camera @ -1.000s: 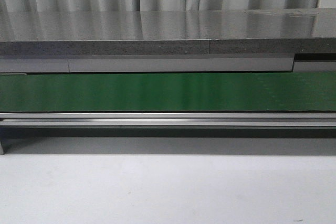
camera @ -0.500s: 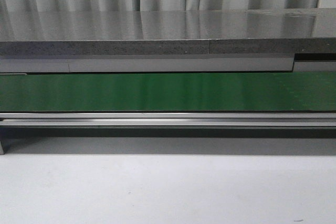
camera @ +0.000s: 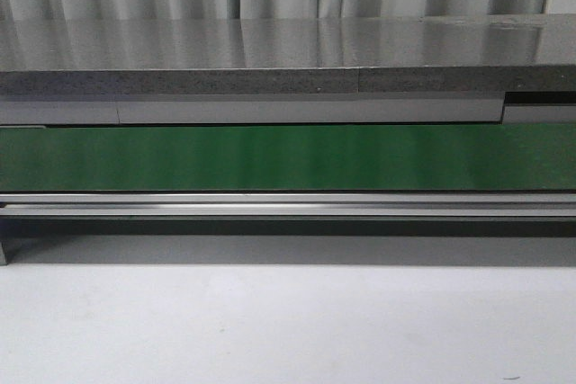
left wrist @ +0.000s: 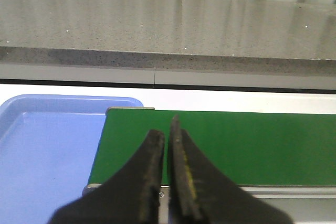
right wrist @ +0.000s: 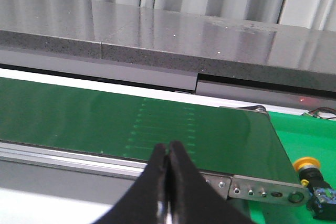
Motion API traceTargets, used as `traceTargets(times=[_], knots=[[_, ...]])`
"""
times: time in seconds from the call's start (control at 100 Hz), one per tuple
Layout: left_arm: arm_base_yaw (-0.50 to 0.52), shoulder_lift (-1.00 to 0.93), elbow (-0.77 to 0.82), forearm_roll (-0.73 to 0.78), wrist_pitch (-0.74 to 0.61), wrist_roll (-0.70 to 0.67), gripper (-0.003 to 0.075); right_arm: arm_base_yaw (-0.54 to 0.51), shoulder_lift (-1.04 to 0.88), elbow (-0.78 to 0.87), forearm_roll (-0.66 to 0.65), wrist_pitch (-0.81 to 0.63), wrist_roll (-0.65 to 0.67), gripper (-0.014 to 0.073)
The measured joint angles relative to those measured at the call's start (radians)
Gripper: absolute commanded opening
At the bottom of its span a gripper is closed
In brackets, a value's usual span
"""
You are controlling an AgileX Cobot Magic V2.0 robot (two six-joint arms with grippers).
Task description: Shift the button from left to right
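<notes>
Only in the right wrist view, button [right wrist: 313,172] beyond belt [right wrist: 131,119] end, both pincers clenched empty.

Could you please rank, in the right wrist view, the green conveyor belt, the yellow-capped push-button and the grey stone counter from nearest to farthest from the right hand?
1. Green conveyor belt, directly ahead of the right hand.
2. Yellow-capped push-button, off the belt's end.
3. Grey stone counter, beyond the belt.

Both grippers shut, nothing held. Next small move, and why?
Probably open the right gripper and ease it toward the button. That gripper is shut and empty facing the green belt, and the button, showing only in the right wrist view, sits just past the belt's end. The left gripper, also shut, sees a blue tray beside the belt.
</notes>
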Motion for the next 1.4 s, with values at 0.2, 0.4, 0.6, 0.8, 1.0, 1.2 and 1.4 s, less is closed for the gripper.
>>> traceTargets(times=[0.2, 0.4, 0.6, 0.8, 1.0, 1.2, 1.4], knots=[[0.000, -0.001, 0.013, 0.044, -0.016, 0.000, 0.0005, 0.000, 0.000, 0.000, 0.000, 0.000, 0.000, -0.0069], [0.000, -0.079, 0.075, 0.086, -0.032, 0.000, 0.0005, 0.000, 0.000, 0.000, 0.000, 0.000, 0.000, -0.0069], [0.000, -0.215, 0.173, 0.089, -0.036, 0.000, 0.0005, 0.000, 0.000, 0.000, 0.000, 0.000, 0.002, -0.0069], [0.000, -0.329, 0.276, 0.089, -0.036, -0.001, 0.0005, 0.000, 0.000, 0.000, 0.000, 0.000, 0.002, -0.0069], [0.000, -0.367, 0.292, 0.089, -0.038, -0.001, 0.0005, 0.000, 0.000, 0.000, 0.000, 0.000, 0.002, -0.0069], [0.000, -0.367, 0.293, 0.089, -0.064, -0.002, 0.0005, 0.000, 0.000, 0.000, -0.002, 0.000, 0.002, -0.0069], [0.000, -0.367, 0.293, 0.089, -0.075, -0.002, 0.0005, 0.000, 0.000, 0.000, -0.002, 0.000, 0.002, -0.0069]])
